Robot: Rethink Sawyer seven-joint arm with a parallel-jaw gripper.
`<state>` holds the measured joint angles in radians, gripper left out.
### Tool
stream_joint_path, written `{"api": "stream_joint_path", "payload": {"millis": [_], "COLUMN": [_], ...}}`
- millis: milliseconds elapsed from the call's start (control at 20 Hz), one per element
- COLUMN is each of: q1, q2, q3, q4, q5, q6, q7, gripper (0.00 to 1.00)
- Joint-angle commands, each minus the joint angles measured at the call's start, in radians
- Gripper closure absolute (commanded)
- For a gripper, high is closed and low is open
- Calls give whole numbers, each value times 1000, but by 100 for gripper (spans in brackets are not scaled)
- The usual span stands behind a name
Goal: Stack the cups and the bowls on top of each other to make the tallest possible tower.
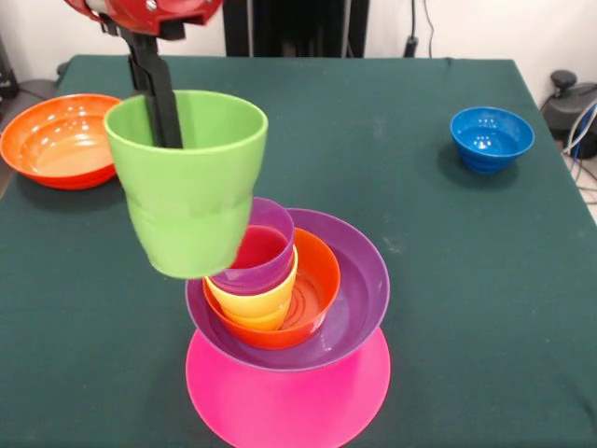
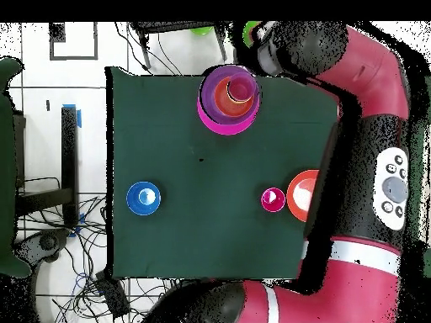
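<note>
green table (image 1: 448, 280); end effector (image 1: 160, 117) grasping light green cup (image 1: 189, 182) above tower (image 1: 289, 308)

Glossy plastic green cup (image 1: 189, 182); matt cloth table (image 1: 448, 271).

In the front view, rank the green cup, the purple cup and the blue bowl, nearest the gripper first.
1. Green cup: held, with a finger of the gripper inside it.
2. Purple cup: just below, atop the tower.
3. Blue bowl: far off to the picture's right.

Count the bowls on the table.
5: a large orange bowl and a blue bowl standing alone, and a pink bowl, purple bowl and small orange bowl stacked together. The green cup may hide others.
</note>
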<state>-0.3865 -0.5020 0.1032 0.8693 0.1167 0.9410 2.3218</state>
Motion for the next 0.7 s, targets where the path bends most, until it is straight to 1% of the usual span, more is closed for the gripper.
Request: {"api": "stream_joint_path", "payload": {"millis": [50,150,500,700], "q1": [-19,-25,-39,-52], "q2": [-44,-43,-71,-69], "q3": [55,62,76,95], "q4": [164,173,287,324], "q5": [-54,-55,-57,-56], "q6": [73,71,42,31], "q7": [-195,-200,-206,-214], "gripper": [100,100,100,100]}}
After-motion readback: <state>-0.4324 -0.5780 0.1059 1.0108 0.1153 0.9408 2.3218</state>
